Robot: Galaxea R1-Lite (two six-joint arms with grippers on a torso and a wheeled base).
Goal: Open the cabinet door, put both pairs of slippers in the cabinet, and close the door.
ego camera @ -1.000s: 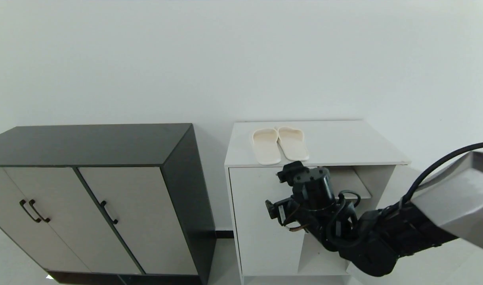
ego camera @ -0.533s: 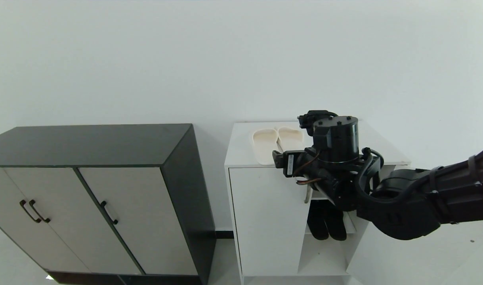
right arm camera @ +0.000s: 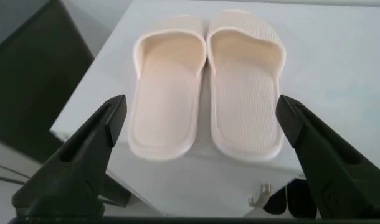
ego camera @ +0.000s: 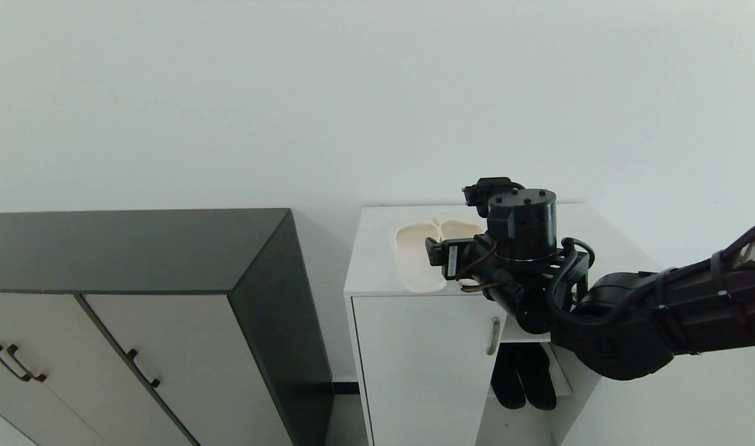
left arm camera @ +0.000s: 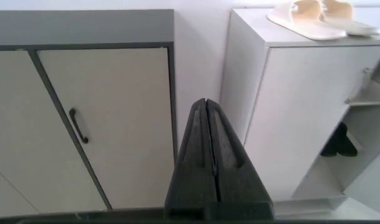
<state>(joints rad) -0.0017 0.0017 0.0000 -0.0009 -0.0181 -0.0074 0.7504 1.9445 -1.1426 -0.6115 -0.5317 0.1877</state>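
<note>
RIGHT ARM OVER THE TOP: The right gripper (right arm camera: 201,102) hangs with its fingers spread wide and nothing in them, directly above the cream slippers (right arm camera: 240,93) lying side by side on the white cabinet (ego camera: 377,279). The black slippers (ego camera: 526,384) sit well below it on a shelf in the open side. A second ago this arm was lower, before the cabinet's front; the head camera has shifted too. The left gripper (left arm camera: 207,106), pressed shut and empty, points between the dark cabinet (left arm camera: 84,37) and the white one.

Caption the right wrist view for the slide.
Open right gripper poised above cream slippers on the white cabinet top.
</note>
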